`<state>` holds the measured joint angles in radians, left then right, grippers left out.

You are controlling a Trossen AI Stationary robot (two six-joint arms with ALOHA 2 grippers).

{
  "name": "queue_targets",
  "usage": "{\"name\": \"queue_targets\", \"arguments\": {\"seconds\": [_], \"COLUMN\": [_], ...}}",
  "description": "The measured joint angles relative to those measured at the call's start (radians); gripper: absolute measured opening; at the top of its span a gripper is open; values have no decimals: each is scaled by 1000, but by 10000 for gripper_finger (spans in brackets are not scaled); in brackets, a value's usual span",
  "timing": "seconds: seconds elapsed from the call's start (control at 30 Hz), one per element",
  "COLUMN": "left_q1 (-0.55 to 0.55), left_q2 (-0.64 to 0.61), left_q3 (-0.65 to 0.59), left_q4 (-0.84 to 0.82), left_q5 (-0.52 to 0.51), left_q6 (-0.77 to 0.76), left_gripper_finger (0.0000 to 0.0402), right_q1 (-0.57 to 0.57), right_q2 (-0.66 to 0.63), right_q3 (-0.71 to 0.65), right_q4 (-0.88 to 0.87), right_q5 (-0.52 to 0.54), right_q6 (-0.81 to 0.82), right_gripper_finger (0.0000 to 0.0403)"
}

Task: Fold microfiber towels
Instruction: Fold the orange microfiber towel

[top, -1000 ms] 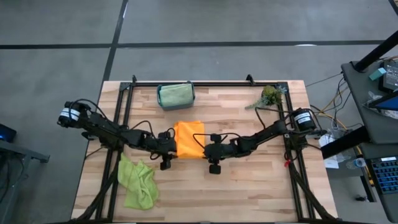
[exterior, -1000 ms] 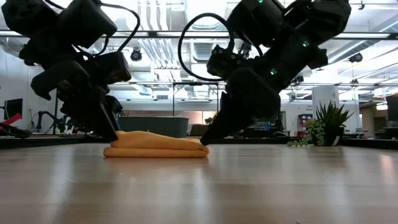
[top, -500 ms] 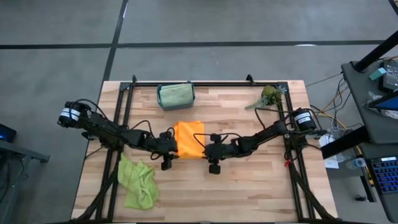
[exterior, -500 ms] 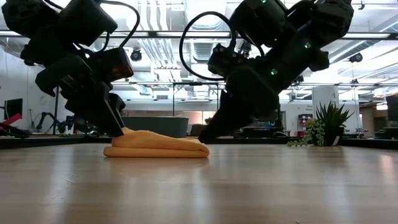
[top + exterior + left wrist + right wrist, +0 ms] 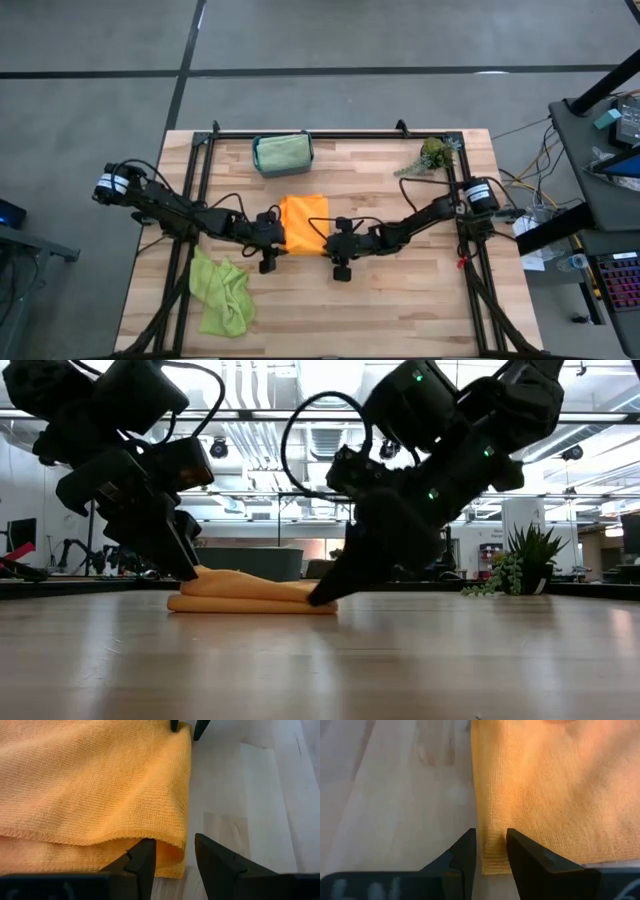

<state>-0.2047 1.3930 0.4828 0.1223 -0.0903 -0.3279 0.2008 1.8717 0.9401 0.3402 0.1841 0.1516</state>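
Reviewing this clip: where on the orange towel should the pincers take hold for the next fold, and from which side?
Grip the orange towel at its two near corners, each pincer coming in low from its own side. It lies flat and already doubled, so only the layered edges can be pinched. The left pincer and right pincer straddle those corners, jaws apart around the hem, apparently not yet clamped.

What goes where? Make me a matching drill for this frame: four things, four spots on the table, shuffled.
Things:
1. orange towel
2. lime green towel
3. teal bin
4. plant sprig

Spots:
A. far right corner of the table
B. table centre, between the left hand and right hand
C. far edge, left of middle, with a pale green cloth in it
D. near left, crumpled

Pairs: 1-B, 2-D, 3-C, 4-A
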Motion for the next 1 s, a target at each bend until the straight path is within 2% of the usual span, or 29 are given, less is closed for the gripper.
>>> {"name": "queue_targets", "arguments": {"seconds": [0.3,0.63,0.73,0.87,1.0], "left_q1": [0,0,0,0,0], "left_q2": [-1,0,0,-3,-14], "left_q3": [0,0,0,0,0], "left_q4": [1,0,0,-4,-6], "left_q5": [0,0,0,13,88], "left_q6": [3,24,32,74,145], "left_gripper_finger": [108,8,5,1,1], "right_q1": [0,0,0,0,0], "right_q2": [-9,-11,-11,-11,-11], "right_q3": [0,0,0,0,0], "right_q4": [-27,-9,-11,-12,-12], "right_q5": [1,3,3,3,3], "right_q6": [6,17,17,8,10], "right_gripper_finger": [100,98,75,20,13]}}
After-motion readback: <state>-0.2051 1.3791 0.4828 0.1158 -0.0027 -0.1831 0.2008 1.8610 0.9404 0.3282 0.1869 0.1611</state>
